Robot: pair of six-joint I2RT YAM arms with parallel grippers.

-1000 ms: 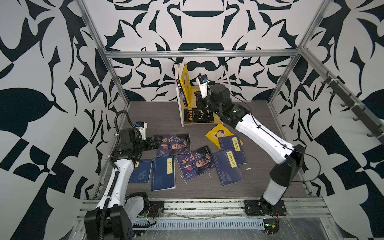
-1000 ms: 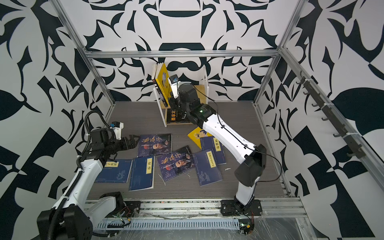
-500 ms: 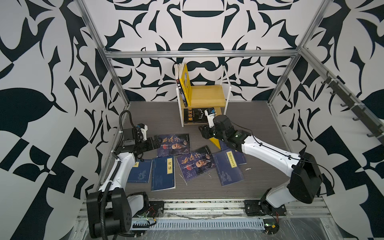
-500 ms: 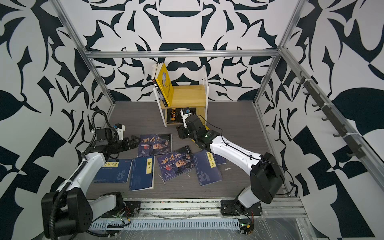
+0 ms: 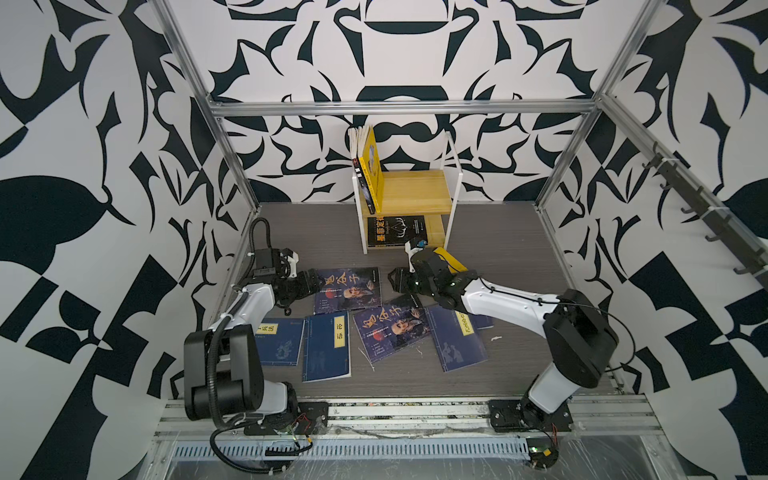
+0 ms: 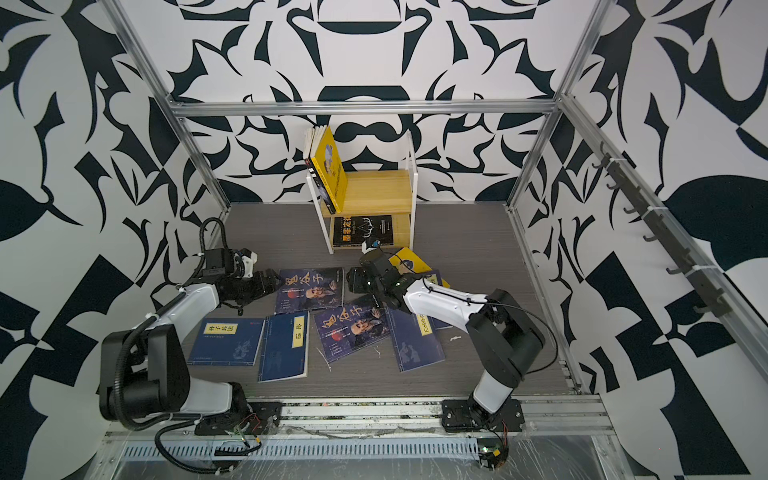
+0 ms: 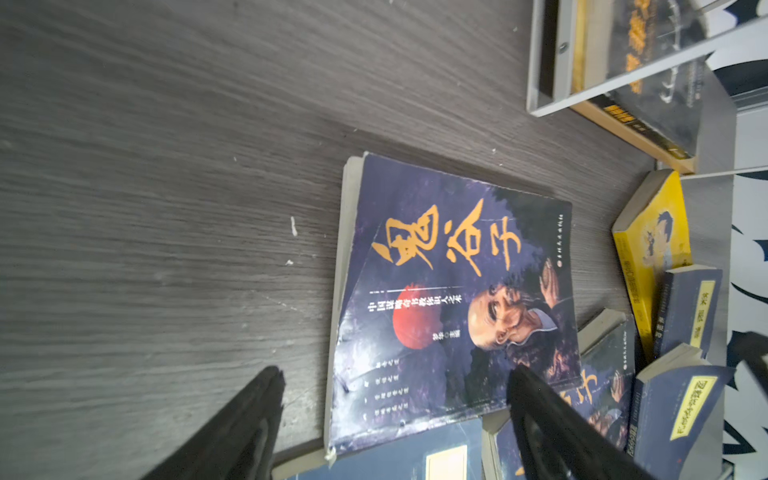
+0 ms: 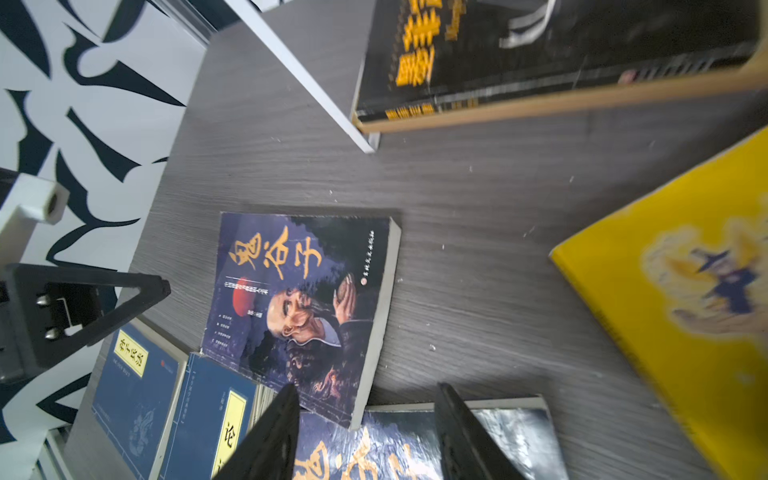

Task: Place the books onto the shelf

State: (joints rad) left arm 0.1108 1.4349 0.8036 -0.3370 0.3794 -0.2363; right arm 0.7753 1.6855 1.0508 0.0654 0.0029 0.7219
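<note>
The shelf (image 5: pixel 415 195) (image 6: pixel 380 193) stands at the back, with a yellow book (image 5: pixel 371 166) upright on its top board and a black book (image 5: pixel 395 230) on the lower one. Several books lie on the floor. My left gripper (image 5: pixel 311 282) (image 7: pixel 395 382) is open, its jaws either side of a corner of a navy portrait book (image 5: pixel 347 289) (image 7: pixel 449 291). My right gripper (image 5: pixel 395 280) (image 8: pixel 368 399) is open and empty, low over the top edge of the second portrait book (image 5: pixel 390 328) (image 8: pixel 511 432). A yellow book (image 5: pixel 453 259) (image 8: pixel 685 299) lies partly under the right arm.
Navy books with yellow strips lie near the front: one at the left (image 5: pixel 278 340), one beside it (image 5: pixel 328 347), one to the right (image 5: pixel 457 340). Patterned walls and a metal frame (image 5: pixel 232 166) close in the floor. Both grippers sit close across the first portrait book.
My right arm has come down from the shelf's top tier to just above the floor books, and its jaws have opened. My left gripper has moved in to the portrait book's corner.
</note>
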